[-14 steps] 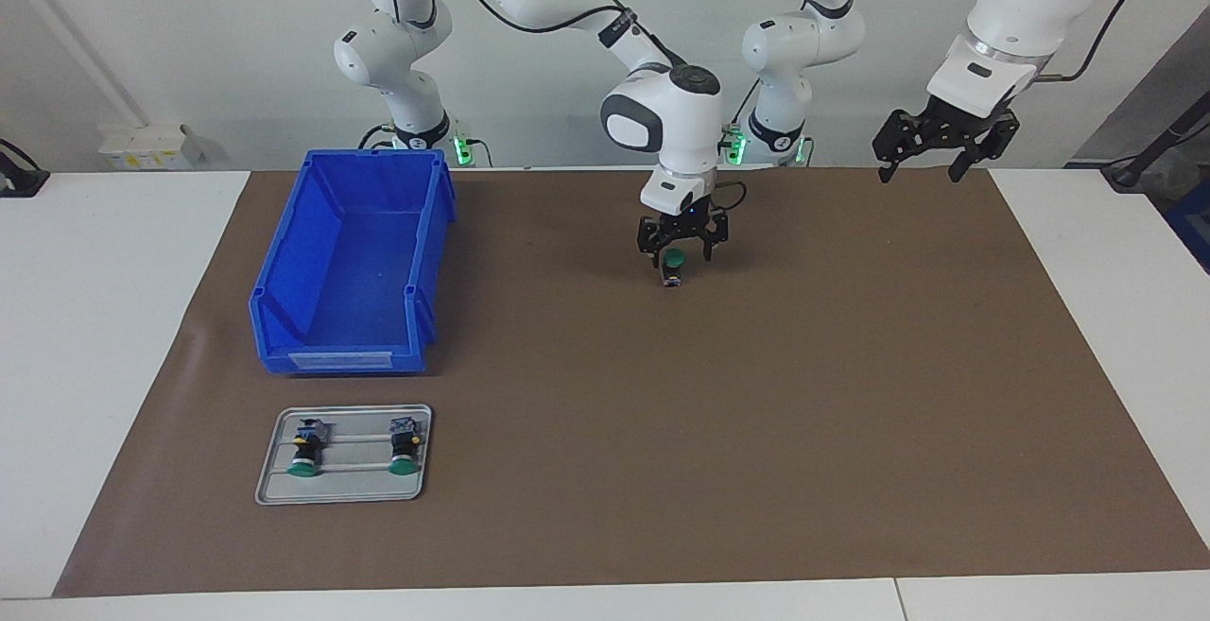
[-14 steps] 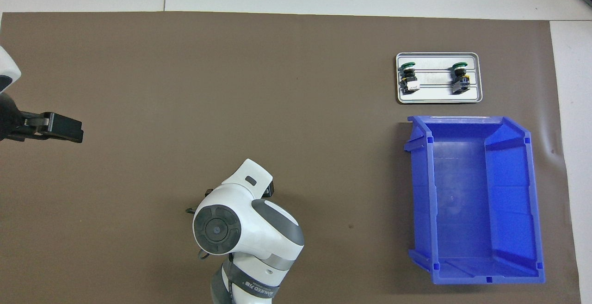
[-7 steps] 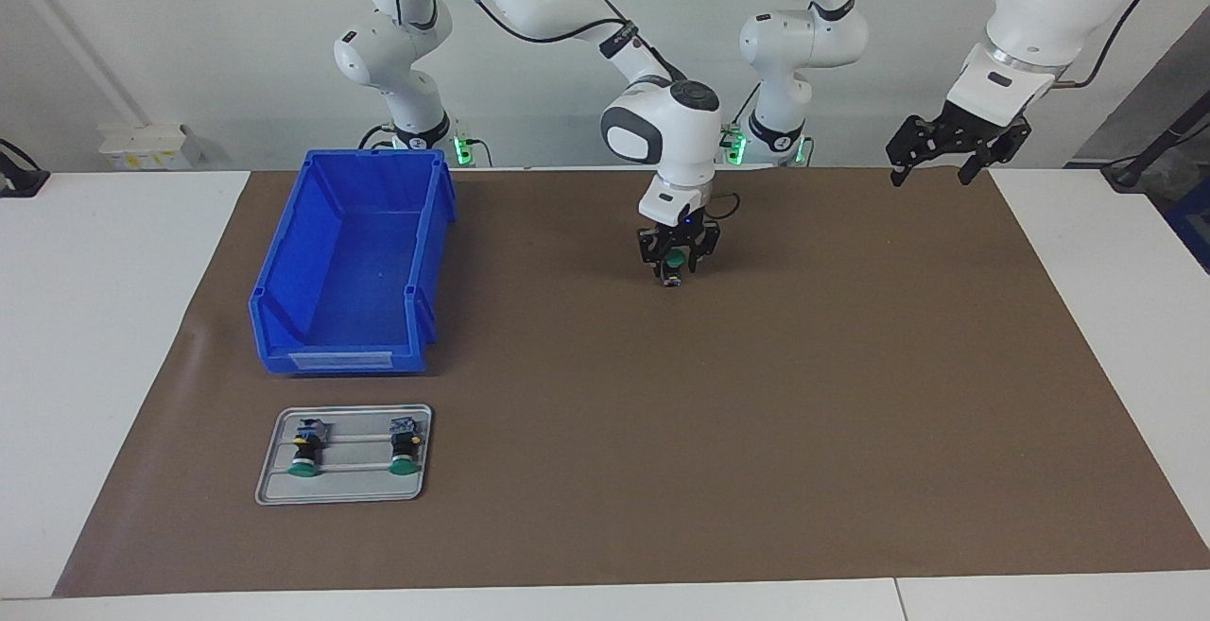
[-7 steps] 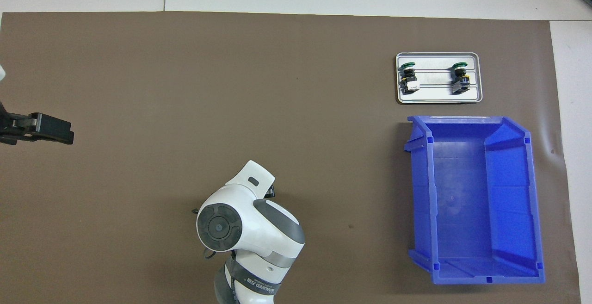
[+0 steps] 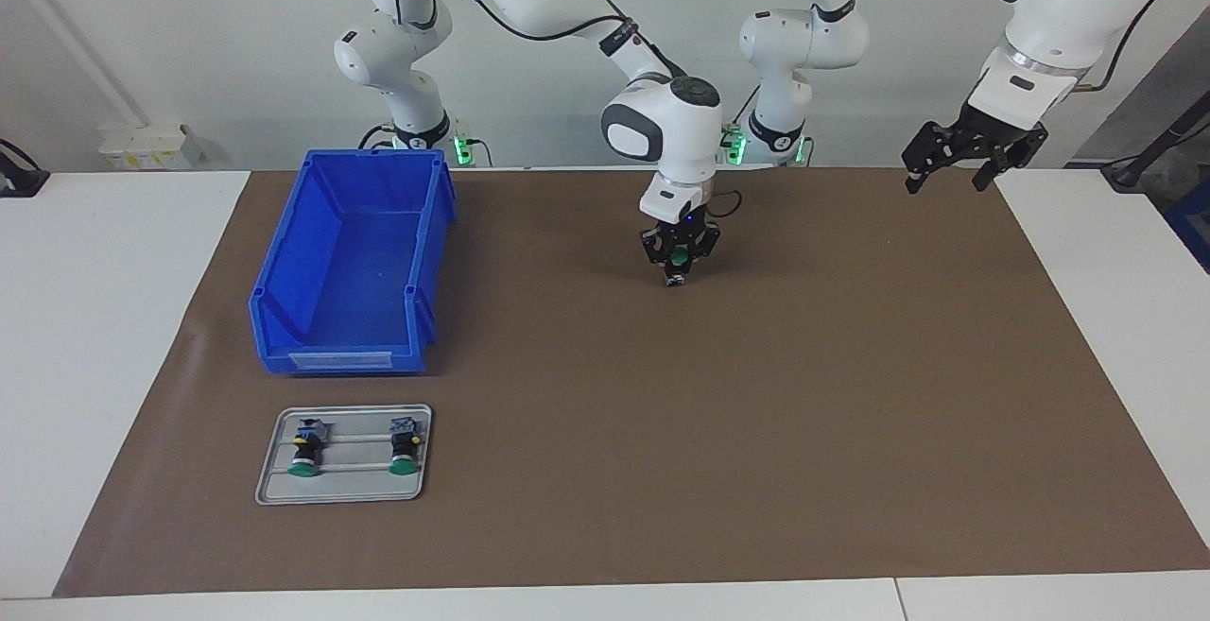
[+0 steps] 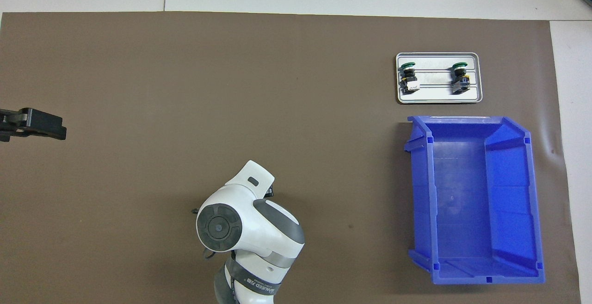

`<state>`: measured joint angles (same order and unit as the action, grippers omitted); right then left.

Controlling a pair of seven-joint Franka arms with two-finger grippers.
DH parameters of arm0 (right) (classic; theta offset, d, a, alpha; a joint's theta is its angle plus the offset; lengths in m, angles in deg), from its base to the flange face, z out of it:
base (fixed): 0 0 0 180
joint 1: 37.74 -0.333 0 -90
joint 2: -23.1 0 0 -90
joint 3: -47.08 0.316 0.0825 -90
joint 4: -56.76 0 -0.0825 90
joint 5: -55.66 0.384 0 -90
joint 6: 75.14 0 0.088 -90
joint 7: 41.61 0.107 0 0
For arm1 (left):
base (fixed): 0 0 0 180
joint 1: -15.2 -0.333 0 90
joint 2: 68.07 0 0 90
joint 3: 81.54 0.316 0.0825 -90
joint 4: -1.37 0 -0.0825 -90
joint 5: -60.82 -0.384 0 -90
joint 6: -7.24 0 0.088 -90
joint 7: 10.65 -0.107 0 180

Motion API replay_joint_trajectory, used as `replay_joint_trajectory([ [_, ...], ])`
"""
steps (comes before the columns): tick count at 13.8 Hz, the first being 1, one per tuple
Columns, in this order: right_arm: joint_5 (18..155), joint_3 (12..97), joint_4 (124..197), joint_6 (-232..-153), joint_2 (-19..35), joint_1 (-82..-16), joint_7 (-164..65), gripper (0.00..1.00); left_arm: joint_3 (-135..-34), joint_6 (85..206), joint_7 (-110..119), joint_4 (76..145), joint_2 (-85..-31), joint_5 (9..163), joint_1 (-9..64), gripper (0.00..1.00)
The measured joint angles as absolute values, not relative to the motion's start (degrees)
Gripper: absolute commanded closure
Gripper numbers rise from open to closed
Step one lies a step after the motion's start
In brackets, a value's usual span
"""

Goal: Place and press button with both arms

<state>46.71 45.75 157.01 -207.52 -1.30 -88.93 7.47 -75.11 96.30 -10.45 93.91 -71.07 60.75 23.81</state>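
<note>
We see the right gripper (image 5: 675, 267) with fingers together, tips straight down on the upright button (image 5: 674, 273) mid-bench near the robots' edge; left gripper (image 5: 974, 156), fingers apart, waits above its end.

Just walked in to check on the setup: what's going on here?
The right gripper is shut on a green-capped button, low over the brown mat near the robots. The left gripper hangs open above the mat's edge at its own end. Two more buttons lie on a small metal tray beside an empty blue bin.
</note>
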Motion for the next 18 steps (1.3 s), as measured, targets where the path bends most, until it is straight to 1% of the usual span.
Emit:
replay_joint_trajectory([
  [2,46.66,45.35,156.35,-203.01,3.22,-86.91,6.36,1.0,-75.05,96.33,-10.45,93.84,-71.43,60.75,23.8,0.0],
  [4,46.65,45.18,156.11,-196.73,9.75,-82.74,2.42,1.0,-75.37,96.33,-10.45,93.84,-71.78,60.75,23.79,0.0],
  [7,46.64,44.99,156.22,-190.42,17.87,-73.83,-8.45,1.0,-75.93,96.33,-10.44,93.84,-71.77,60.75,23.63,0.0],
  [9,46.85,44.89,156.37,-187.23,21.29,-66.02,-19.33,1.0,-78.42,96.33,-10.44,93.85,-71.77,60.75,21.47,0.0],
  [11,47.66,44.77,156.68,-185.21,22.87,-58.98,-28.63,1.0,-81.15,96.34,-10.44,93.87,-71.75,60.75,19.26,0.0],
  [14,48.29,44.72,157.78,-183.47,23.19,-50.8,-38.92,1.0,-81.61,96.24,-10.44,94.17,-71.75,60.75,18.44,0.0],
  [16,49.76,44.7,160.49,-185.32,23.54,-46.4,-43.51,1.0,-81.54,96.19,-10.43,94.33,-71.75,60.75,18.29,0.0],
  [18,50.07,44.7,165.66,-189.95,24.64,-43.36,-46.09,1.0,-81.54,96.19,-10.43,94.36,-71.75,60.75,18.05,0.0],
])
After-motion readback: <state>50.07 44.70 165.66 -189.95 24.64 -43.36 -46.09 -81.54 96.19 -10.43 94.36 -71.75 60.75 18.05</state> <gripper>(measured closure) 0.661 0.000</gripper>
